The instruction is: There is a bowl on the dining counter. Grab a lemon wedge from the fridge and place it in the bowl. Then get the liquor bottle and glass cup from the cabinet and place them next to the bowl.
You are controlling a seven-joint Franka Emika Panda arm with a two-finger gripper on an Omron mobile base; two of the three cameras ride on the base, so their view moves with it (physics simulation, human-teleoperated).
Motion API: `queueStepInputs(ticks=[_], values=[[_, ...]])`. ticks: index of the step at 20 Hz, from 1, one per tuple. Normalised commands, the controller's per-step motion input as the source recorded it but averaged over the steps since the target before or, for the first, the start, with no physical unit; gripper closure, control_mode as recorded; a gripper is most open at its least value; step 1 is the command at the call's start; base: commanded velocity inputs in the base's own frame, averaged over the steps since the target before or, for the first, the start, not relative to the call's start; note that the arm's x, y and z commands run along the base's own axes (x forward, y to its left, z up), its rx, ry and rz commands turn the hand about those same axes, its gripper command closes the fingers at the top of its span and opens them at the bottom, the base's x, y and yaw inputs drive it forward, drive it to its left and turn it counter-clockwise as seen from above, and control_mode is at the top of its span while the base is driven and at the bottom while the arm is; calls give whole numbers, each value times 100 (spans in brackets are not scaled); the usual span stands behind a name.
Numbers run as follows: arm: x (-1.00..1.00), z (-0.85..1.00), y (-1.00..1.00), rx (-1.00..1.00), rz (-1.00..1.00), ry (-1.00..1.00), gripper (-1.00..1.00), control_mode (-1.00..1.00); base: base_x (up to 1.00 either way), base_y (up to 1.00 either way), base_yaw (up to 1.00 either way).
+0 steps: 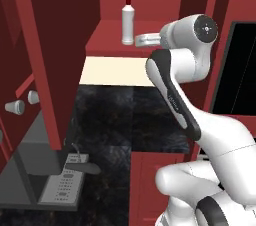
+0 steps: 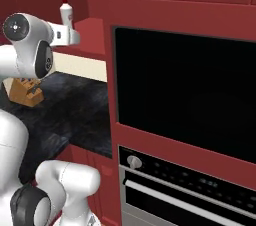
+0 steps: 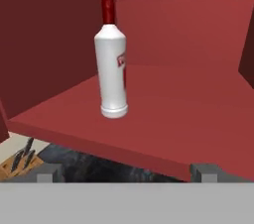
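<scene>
Fingers: the gripper [image 3: 126, 173] is seen with its two grey fingertips [image 3: 48, 172] spread wide and nothing between them.
Gripper position: it is held just before the front edge of the open cabinet shelf [image 3: 163, 114], level with it, apart from the bottle.
Liquor bottle: the liquor bottle [image 3: 112, 59] stands upright on the shelf, left of centre, near the left inner wall; it is white, smooth and slim, with a narrow neck, a red cap and a small red label.
In the way: nothing is seen between the fingertips and the bottle.
Shelf: flat, matte red, boxed in by red walls.
Below: a pale backsplash strip [image 1: 112, 71] and a black counter [image 1: 120, 115].
Nearby: a wooden knife block [image 2: 26, 91] on that counter; a black wall oven [image 2: 185, 95] to the right.
</scene>
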Motion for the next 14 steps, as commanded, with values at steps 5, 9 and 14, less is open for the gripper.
queueStepInputs(ticks=[5, 9, 14], values=[[69, 37, 38, -3, 0, 0, -100, -100, 0, 0, 0], [44, 59, 25, 0, 0, 0, -100, -100, 0, 0, 0], [25, 32, 9, -1, 0, 0, -100, -100, 0, 0, 0]])
